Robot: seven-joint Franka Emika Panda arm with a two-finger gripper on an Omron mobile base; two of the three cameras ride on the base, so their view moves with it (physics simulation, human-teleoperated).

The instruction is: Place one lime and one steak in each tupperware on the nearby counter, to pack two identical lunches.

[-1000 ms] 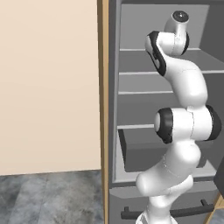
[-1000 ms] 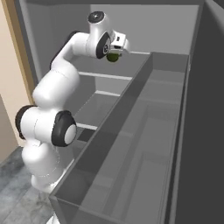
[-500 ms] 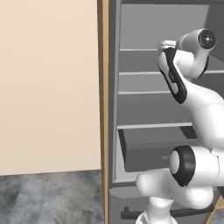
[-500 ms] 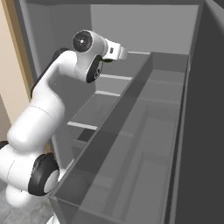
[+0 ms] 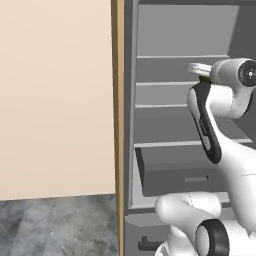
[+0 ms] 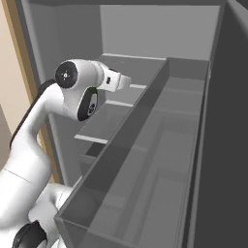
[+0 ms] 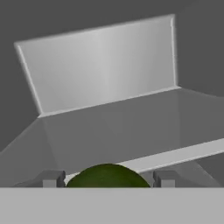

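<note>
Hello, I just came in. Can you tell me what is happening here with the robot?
The white robot arm is reaching into an open fridge with grey shelves. In the hand view, a dark green lime sits between the two fingers of the gripper, so it appears to be holding that lime in front of a shelf. In the left base view, a bit of green shows by the hand. The trays and the counter cannot be judged from here.

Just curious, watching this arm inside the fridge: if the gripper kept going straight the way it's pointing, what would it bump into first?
Probably the fridge's back wall. The gripper, closed on a dark green lime, looks over a bare shelf towards it; depth is hard to judge.
</note>
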